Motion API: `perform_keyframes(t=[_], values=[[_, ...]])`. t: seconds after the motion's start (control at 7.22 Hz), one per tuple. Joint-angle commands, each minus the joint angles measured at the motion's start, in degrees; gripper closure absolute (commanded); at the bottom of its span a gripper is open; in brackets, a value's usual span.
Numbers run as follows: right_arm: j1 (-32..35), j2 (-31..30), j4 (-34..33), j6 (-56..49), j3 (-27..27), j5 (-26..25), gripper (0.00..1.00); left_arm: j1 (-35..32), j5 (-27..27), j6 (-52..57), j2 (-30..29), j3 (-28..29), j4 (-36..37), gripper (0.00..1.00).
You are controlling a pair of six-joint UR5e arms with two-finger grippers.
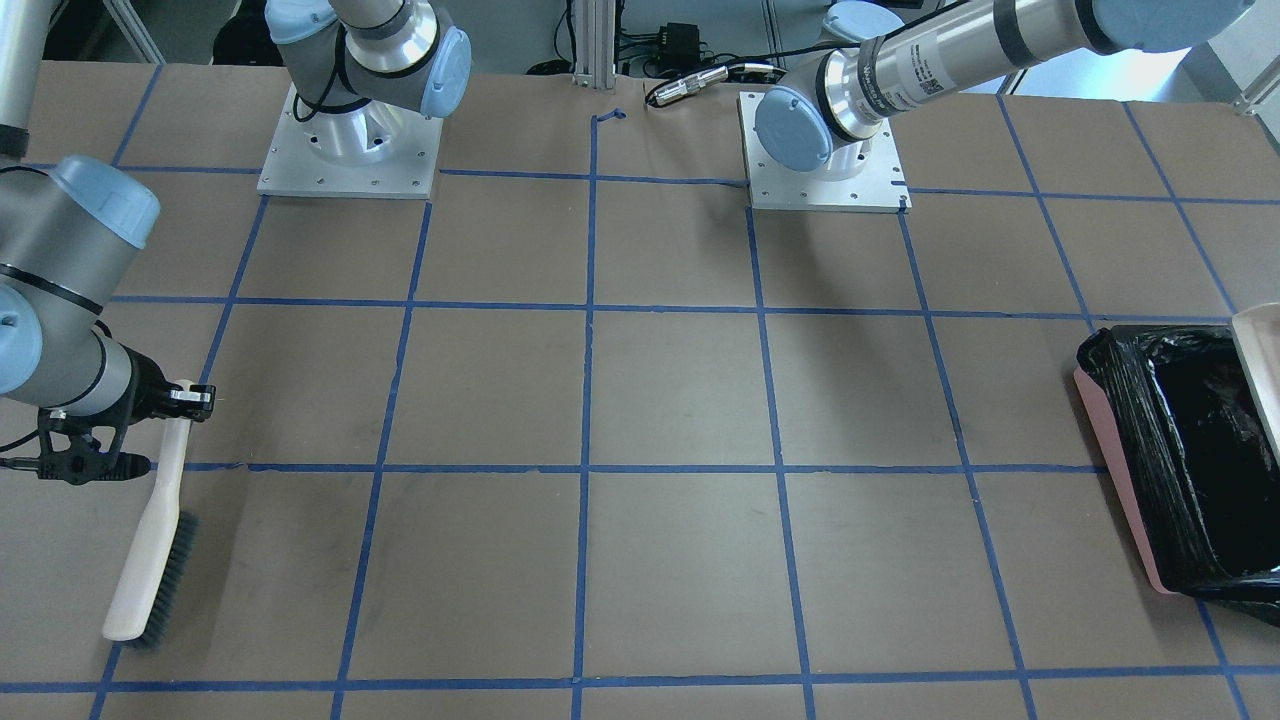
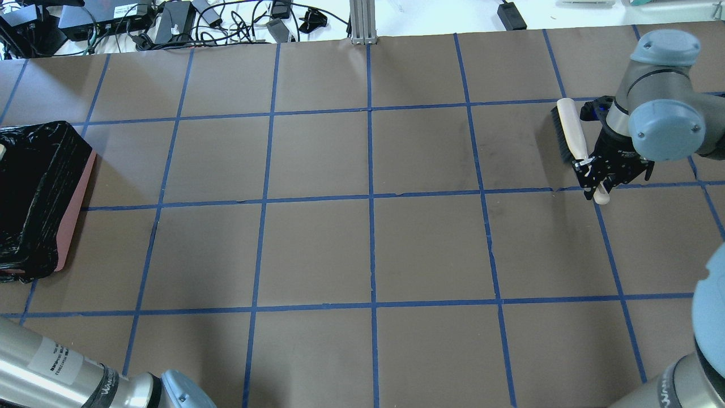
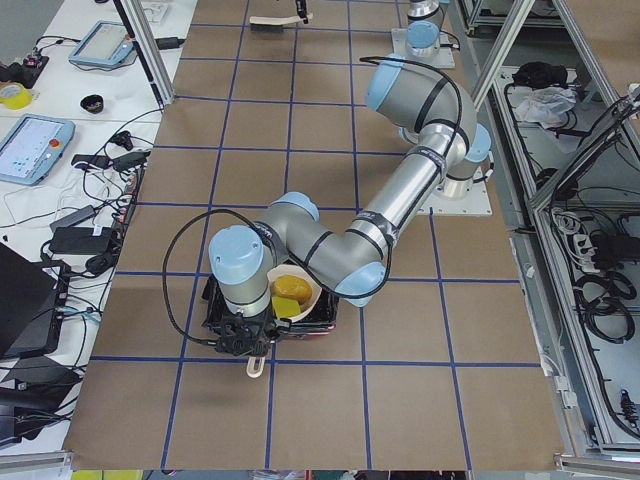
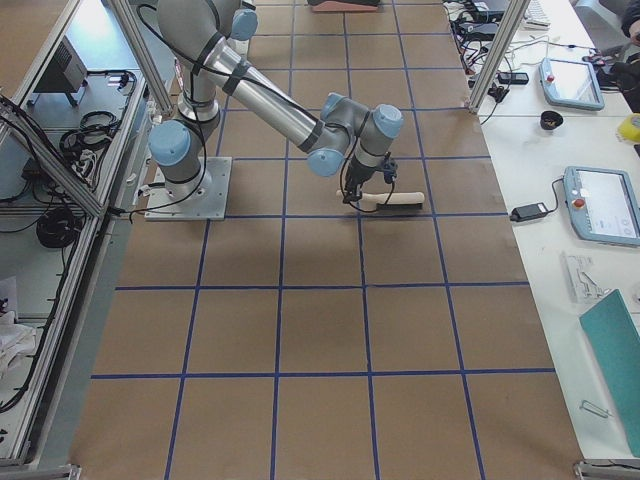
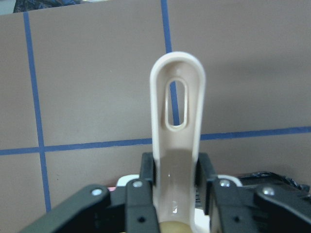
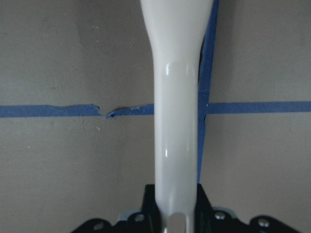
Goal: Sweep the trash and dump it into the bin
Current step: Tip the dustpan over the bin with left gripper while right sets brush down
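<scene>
Fingers (image 5: pixel 148 171) of my left gripper (image 5: pixel 177 167) clamp the dustpan handle (image 5: pixel 177 111) above the bin (image 1: pixel 1150 450). A yellow wedge (image 3: pixel 291 289) lies in the pan; I can't make out the other scraps. My right gripper (image 2: pixel 592 173) pinches the brush (image 2: pixel 568 133) near the table (image 2: pixel 368 249) edge. The arm label (image 1: pixel 905 75) is unreadable.

Brown paper covers the table (image 2: pixel 317 249), ruled into squares by blue tape (image 2: pixel 371 198). An aluminium post (image 2: pixel 362 20) rises at its far edge, beside tangled cables (image 2: pixel 238 22) and power bricks (image 2: pixel 173 24). A white bench (image 4: pixel 530 170) alongside carries tablets (image 4: pixel 604 205).
</scene>
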Motion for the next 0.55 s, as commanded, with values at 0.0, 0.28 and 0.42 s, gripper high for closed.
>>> perform_keyframes(t=[0.0, 0.28, 0.42], values=[[0.0, -0.2, -3.1, -0.4, -0.2, 0.1, 0.61, 0.0, 4.8, -0.8, 0.7, -5.0, 10.8, 1.00], [0.0, -0.3, -3.2, 0.1, -0.2, 0.6, 0.42, -1.2, 5.3, -0.9, 2.5, -9.2, 18.7, 1.00], [0.0, -0.3, -3.2, 0.0, -0.2, 0.7, 0.41, -2.8, 8.5, -2.2, 2.9, -9.1, 19.8, 1.00]])
